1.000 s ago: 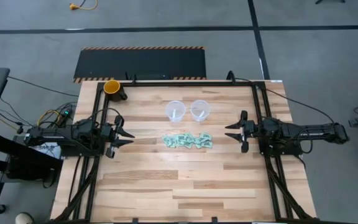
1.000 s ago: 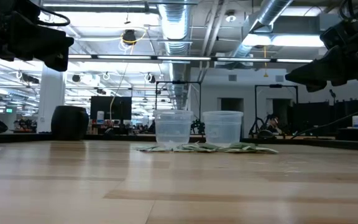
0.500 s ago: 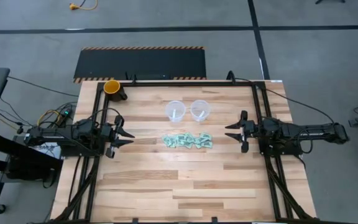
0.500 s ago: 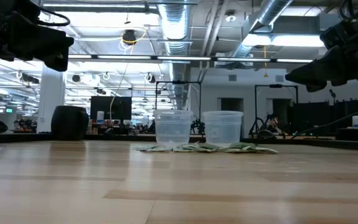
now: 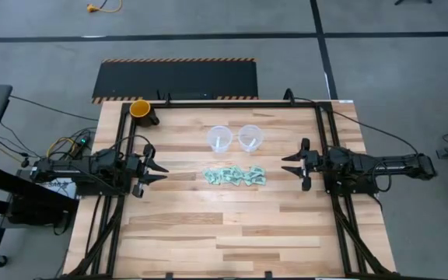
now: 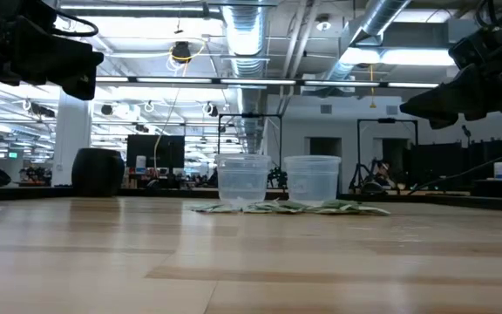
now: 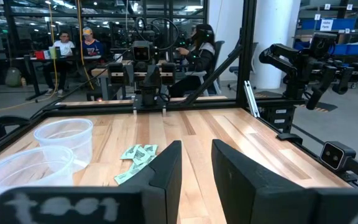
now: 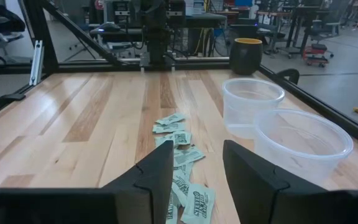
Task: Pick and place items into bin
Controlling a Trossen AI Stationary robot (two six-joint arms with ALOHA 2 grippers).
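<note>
I see a pale wooden table point(image 5: 208, 225) in a workshop room, people seated beyond it. Two clear cups point(image 5: 219, 139) point(image 5: 250, 138) stand empty, the items point(image 5: 235, 176) heaped just beside them mid-table. Left end effector point(image 5: 159, 169) and right end effector point(image 5: 289, 165) hang at the table's sides, fingers parted, holding nothing

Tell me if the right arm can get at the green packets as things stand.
Probably yes. The right gripper is open and points at the packets, with only bare table between them. The two clear cups stand behind the pile, out of the way, and the left gripper waits on the far side.
</note>
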